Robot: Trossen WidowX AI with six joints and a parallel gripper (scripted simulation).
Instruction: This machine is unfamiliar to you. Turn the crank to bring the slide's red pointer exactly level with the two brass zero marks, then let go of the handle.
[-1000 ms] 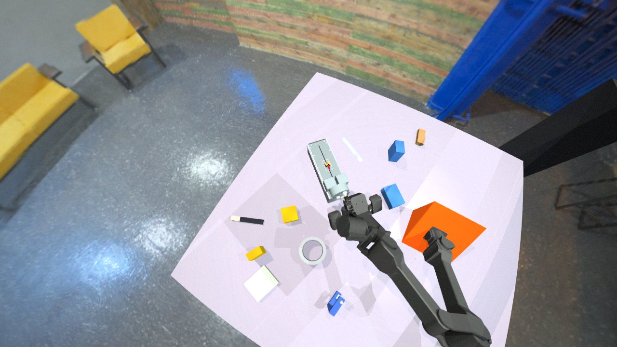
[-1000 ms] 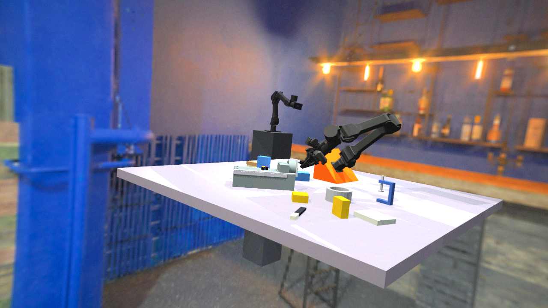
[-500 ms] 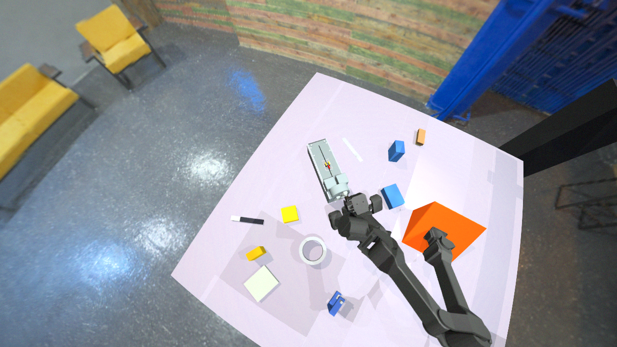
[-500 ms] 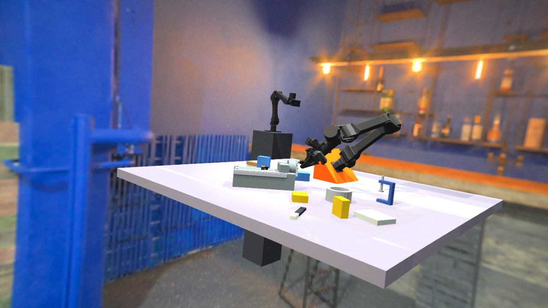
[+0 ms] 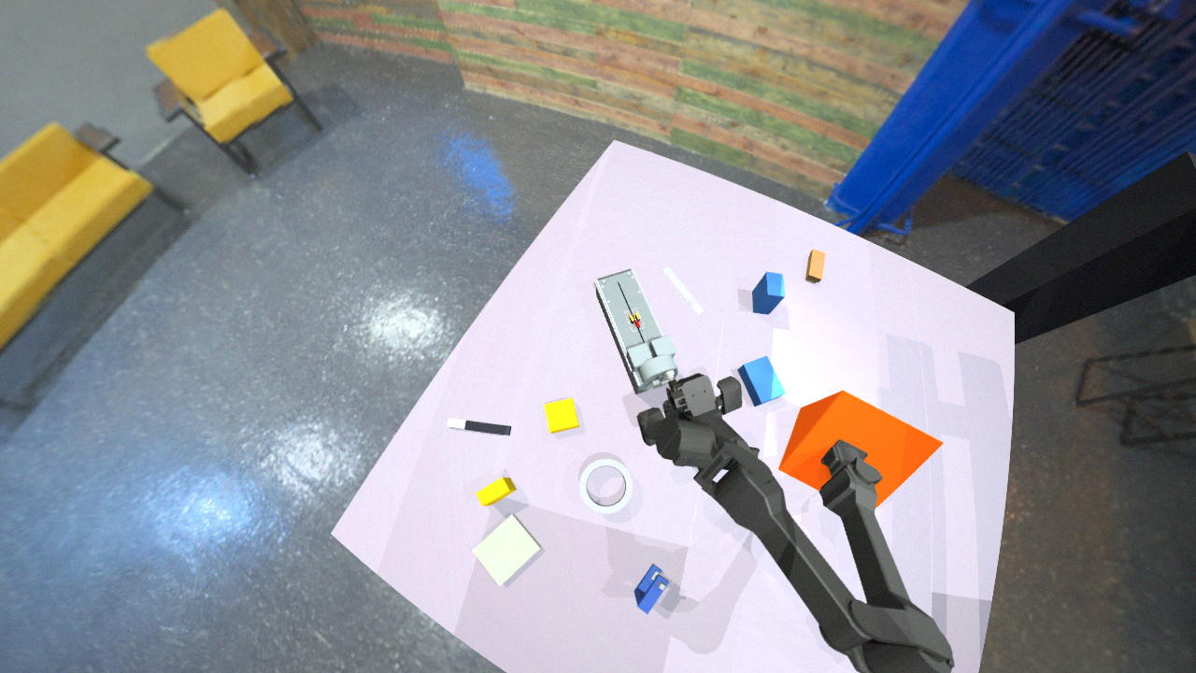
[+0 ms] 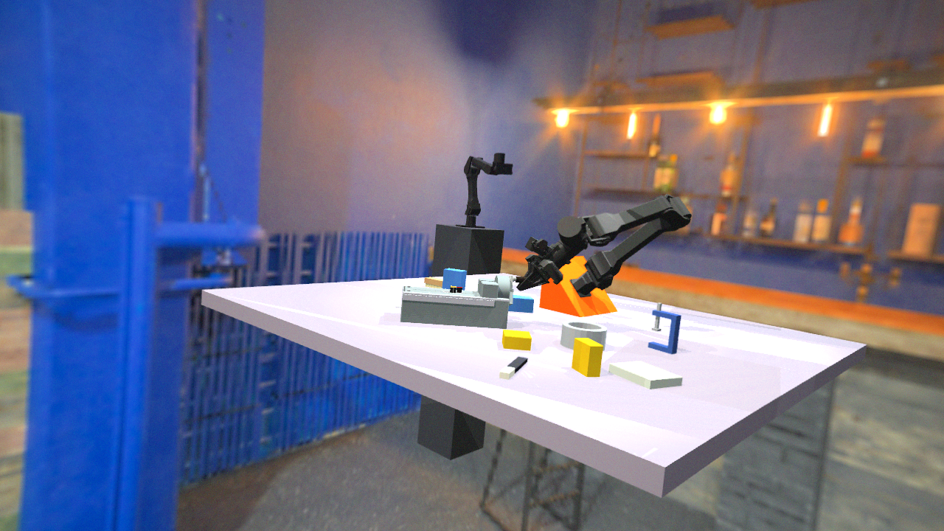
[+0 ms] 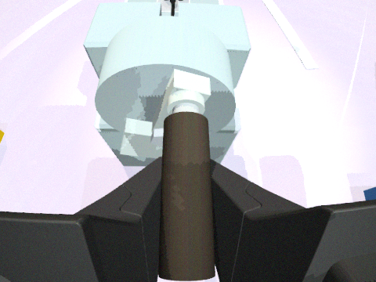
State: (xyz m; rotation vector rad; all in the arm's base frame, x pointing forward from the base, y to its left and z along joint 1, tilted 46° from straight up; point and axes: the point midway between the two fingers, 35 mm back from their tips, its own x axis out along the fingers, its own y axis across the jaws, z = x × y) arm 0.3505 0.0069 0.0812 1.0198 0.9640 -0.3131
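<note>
The machine is a long grey box [image 5: 620, 302] [image 6: 453, 313] [image 7: 168, 47] with a slot along its top and a round drum [image 5: 656, 368] at its near end. The small red pointer [image 5: 637, 323] sits at the slot beside the yellow brass marks [image 5: 634, 318]; the gap between them is too small to judge exactly. A pale crank arm [image 7: 191, 80] on the drum's face bears the dark brown handle [image 7: 187, 196]. My gripper [image 5: 674, 386] [image 6: 520, 287] [image 7: 182, 165] is shut on that handle, one finger on each side. The pointer is out of the wrist view.
Blue blocks [image 5: 761, 380] [image 5: 767, 293] and an orange wedge [image 5: 903, 435] [image 6: 557, 298] stand right of the machine in the top view. A yellow block [image 5: 561, 415], a grey ring [image 5: 587, 502] and a blue clamp [image 5: 647, 591] [image 6: 675, 332] stand on the near side. A second arm [image 6: 472, 188] stands behind the table.
</note>
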